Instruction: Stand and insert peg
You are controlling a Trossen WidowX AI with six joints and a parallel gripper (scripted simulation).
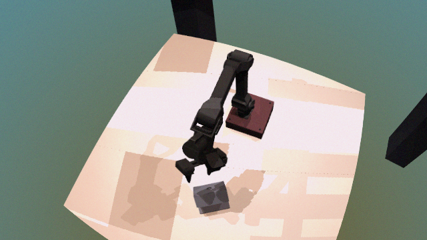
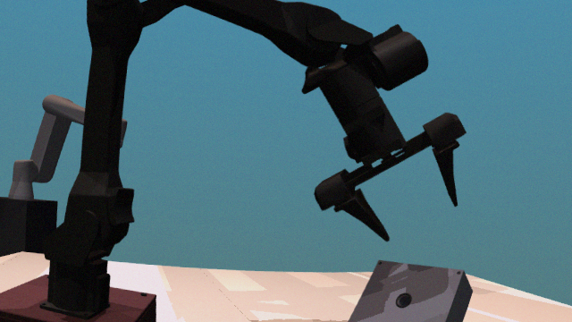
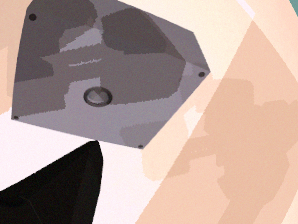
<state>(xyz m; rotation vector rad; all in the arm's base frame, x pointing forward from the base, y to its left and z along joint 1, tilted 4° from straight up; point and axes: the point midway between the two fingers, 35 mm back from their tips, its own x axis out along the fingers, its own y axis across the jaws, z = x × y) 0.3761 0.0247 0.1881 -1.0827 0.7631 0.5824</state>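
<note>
My gripper [image 1: 199, 177] [image 2: 422, 223] is wide open with nothing between its fingers. It points down and forward, tilted, well above the panel in the exterior view. The grey sloped panel [image 1: 218, 197] [image 2: 440, 291] [image 3: 150, 100] stands on the table, with one round dark-rimmed hole [image 1: 209, 189] [image 2: 404, 300] [image 3: 98, 96] in its face. The hole is empty. One dark finger shows at the lower left of the wrist view, its tip overlapping the panel's near edge in the picture. The peg is not visible in any view; the arm and gripper may be covering it in the top view.
The arm stands on a dark red base block [image 1: 263, 115] [image 2: 134, 309], behind the panel in the top view. A separate grey arm [image 2: 44, 145] stands on a dark block far behind. Dark posts [image 1: 197, 20] [image 1: 408, 137] stand beyond the table edges. Shadows cross the table [image 1: 290, 130].
</note>
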